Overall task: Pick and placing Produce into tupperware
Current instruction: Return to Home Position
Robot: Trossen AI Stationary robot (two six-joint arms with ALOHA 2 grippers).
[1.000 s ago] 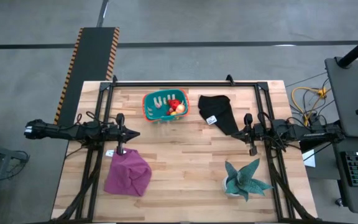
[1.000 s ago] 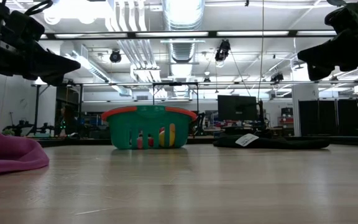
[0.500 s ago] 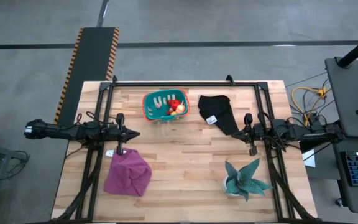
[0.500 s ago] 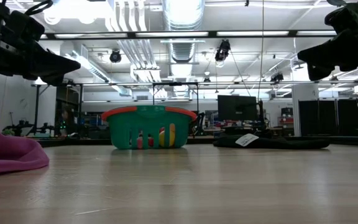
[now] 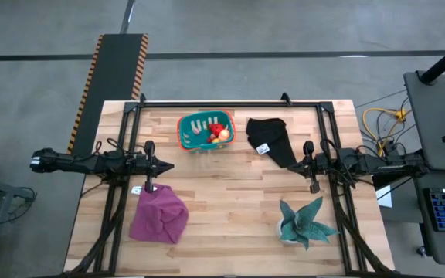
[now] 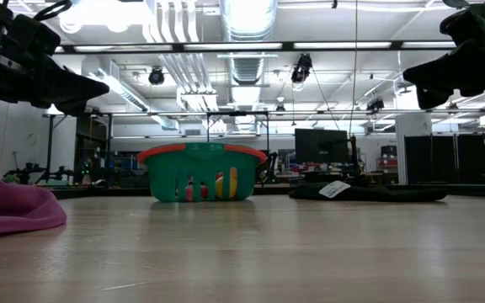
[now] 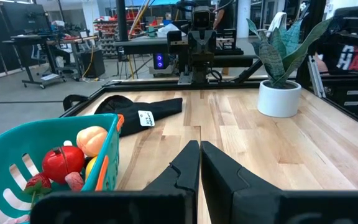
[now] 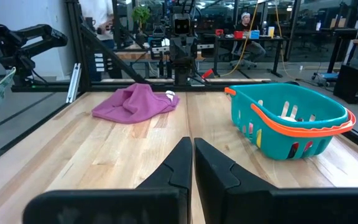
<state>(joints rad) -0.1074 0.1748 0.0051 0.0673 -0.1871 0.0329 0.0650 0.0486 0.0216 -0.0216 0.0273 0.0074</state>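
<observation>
Nothing has been moved since before. The produce (image 5: 219,132) is seen inside the tupperware (image 5: 184,133). The left gripper (image 5: 166,166) and right gripper (image 5: 293,164) are pressed closed, empty, well apart from the tupperware; they should be kept still

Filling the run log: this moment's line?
produce in tupperware | left gripper shut, left side | right gripper shut, right side
</observation>
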